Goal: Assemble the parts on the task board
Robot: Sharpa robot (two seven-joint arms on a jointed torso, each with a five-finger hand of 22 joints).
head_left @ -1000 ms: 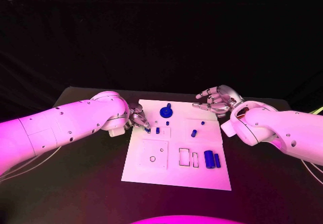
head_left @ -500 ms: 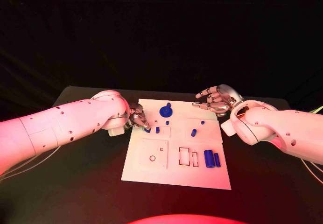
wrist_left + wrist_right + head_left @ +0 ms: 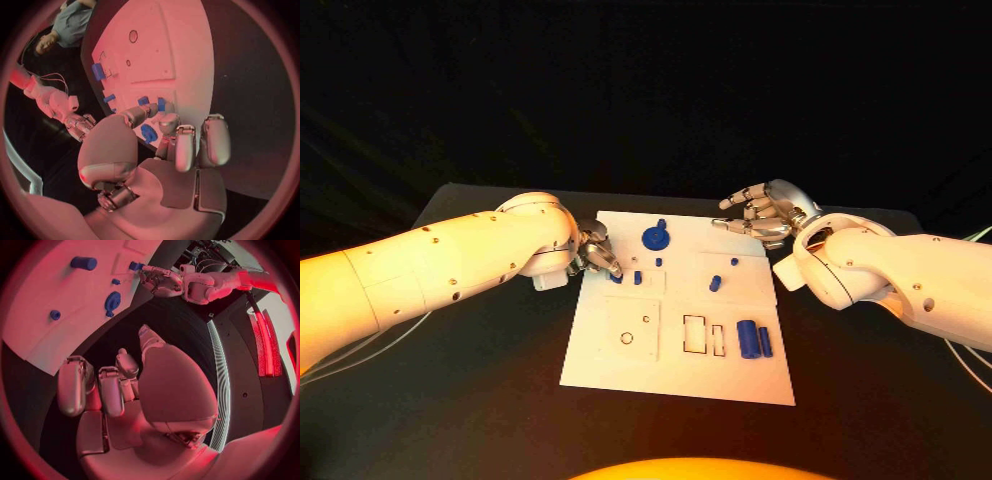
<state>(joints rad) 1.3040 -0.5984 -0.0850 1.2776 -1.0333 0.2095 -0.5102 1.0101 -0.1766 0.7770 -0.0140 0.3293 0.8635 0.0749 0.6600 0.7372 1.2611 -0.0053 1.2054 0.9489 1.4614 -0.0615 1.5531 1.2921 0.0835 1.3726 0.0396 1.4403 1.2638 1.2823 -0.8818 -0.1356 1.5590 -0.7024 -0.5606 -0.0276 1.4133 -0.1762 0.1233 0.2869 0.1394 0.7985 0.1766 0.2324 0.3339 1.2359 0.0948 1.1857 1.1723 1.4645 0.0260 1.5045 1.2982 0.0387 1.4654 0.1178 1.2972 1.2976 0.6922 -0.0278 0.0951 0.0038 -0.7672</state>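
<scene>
So the left hand (image 3: 596, 250) is sitting right at the task board's (image 3: 678, 375) left edge, crowding the small blue parts (image 3: 636, 279) up there, so that side is looking tight. The right hand (image 3: 764, 215) is hanging over the far right corner with fingers spread, near the blue pegs (image 3: 715, 284) on that side. The round blue part (image 3: 655, 238) is standing at the far edge between the two hands, blocking a straight pass across. The near half is looking way roomier: just two blue cylinders (image 3: 754, 340) lying side by side by the right edge. Bare bench (image 3: 488, 400) is running along both sides of the board.
</scene>
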